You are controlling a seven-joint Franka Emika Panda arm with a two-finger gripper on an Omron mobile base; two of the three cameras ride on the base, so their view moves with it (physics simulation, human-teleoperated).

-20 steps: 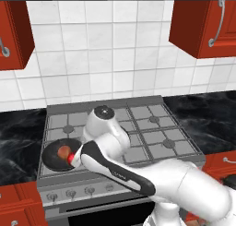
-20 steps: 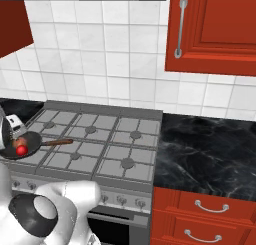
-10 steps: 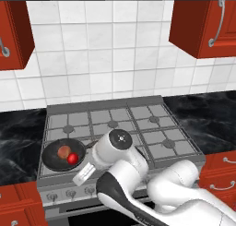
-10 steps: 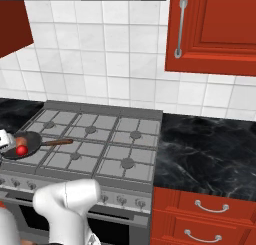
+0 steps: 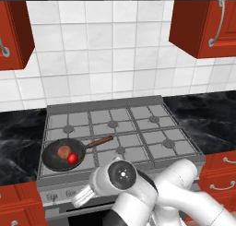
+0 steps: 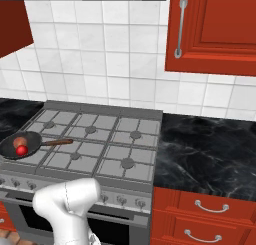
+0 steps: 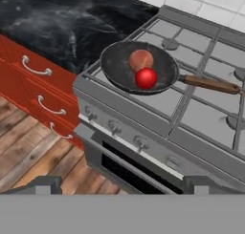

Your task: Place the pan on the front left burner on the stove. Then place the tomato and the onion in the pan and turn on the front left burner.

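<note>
Now the gripper (image 7: pixel 119 185) hangs wide open and empty in front of the stove (image 7: pixel 158 132), raised above the height of the cooktop, well short of the knobs (image 7: pixel 115 127). Up on the grates, the pan (image 7: pixel 119 70) sits on the front left burner, wooden handle pointing toward the middle of the cooktop. Inside it, the tomato (image 7: pixel 146 78) lies just beside the onion (image 7: pixel 140 60), the two nearly touching. Dark marble surface (image 7: pixel 62 23) flanks the stove.

Setting: home kitchen (rendered), where I work. Evidence: grey metal six-burner gas cooktop (image 5: pixel 117 130), red wooden cabinets (image 6: pixel 215 31), white square wall tiles (image 5: pixel 101 59), black marble countertop (image 6: pixel 205 149).
</note>
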